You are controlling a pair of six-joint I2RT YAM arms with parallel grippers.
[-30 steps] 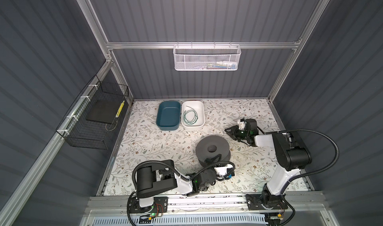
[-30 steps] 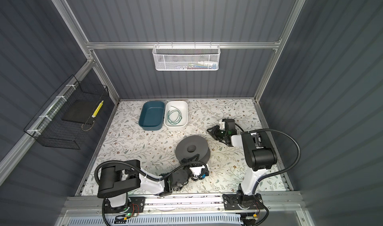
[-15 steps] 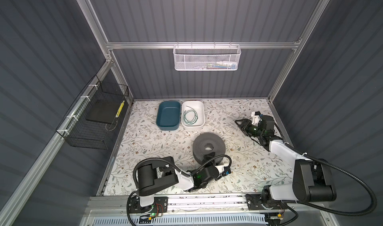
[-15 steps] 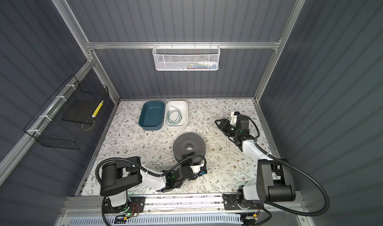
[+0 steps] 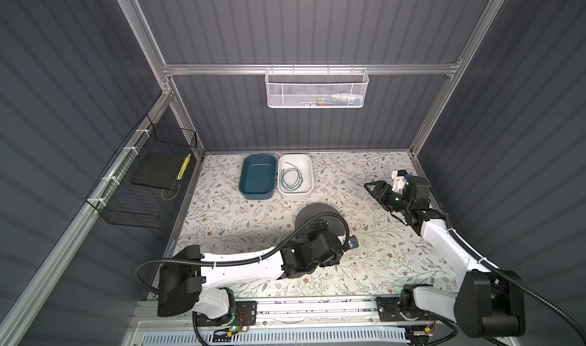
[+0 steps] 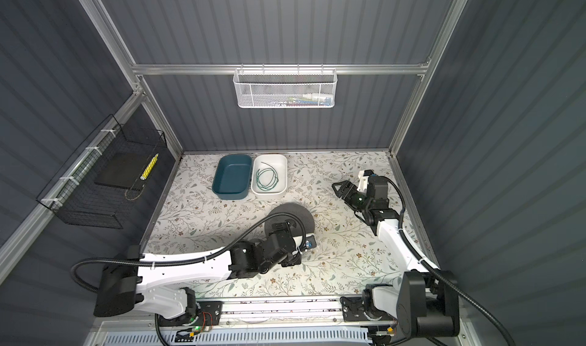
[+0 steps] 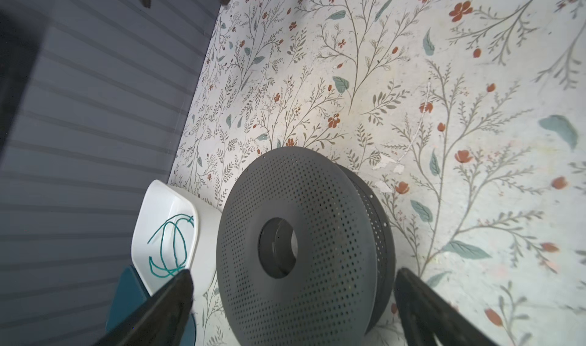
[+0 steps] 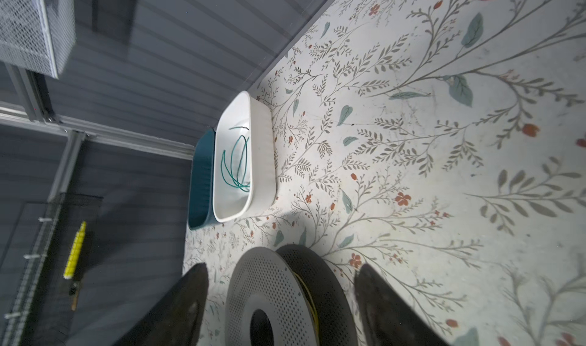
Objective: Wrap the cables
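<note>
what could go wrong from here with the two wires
1. The left gripper and right gripper are both open, so nothing holds the yellow cable on the spool; its end may spring loose.
2. The green cable lies in loose loops in the white tray; pinching something so thin may miss or drag the tray.

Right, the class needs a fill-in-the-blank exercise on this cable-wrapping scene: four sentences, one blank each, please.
1. The coiled cable in the white bin is coloured ____.
2. The teal bin beside it is ____.
3. The wrapped cable on the grey spool is coloured ____.
4. The left pincer and the right pincer both stand ____.
Missing words: green, empty, yellow, open.
</note>
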